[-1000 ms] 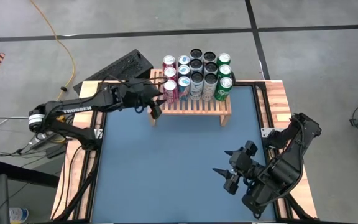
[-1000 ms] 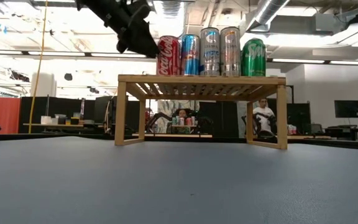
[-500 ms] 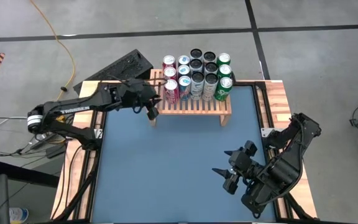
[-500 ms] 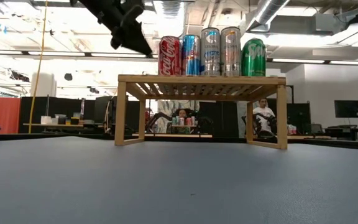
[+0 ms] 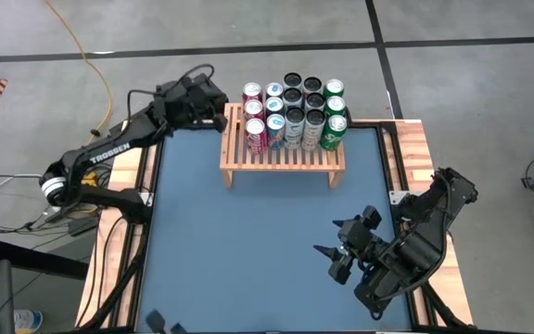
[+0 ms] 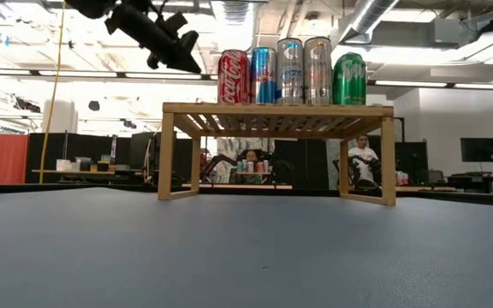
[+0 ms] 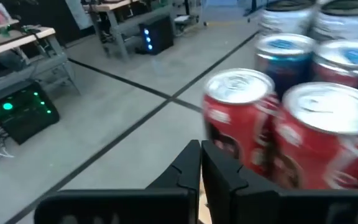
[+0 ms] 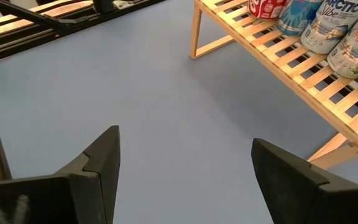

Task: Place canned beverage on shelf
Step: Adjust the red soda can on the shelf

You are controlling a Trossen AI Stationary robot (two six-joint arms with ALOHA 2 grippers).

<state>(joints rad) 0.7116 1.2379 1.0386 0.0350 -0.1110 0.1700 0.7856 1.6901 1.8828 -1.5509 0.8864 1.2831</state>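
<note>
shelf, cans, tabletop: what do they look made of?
Shelf: light, unpainted wood by the look; pale grain and parallel slats with gaps show in the right wrist view.
Cans: apparently aluminium, glossy printed sides; silvery lids with pull tabs show in the left wrist view.
Tabletop: matte blue-grey surface, no glare; could be a mat or laminate, can't tell which. Its border looks like wood planks.

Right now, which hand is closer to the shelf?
Left. The left hand is shut and empty, raised just off the shelf's far left corner beside the red cans. The right hand sits open over the mat, well in front of the shelf.
</note>
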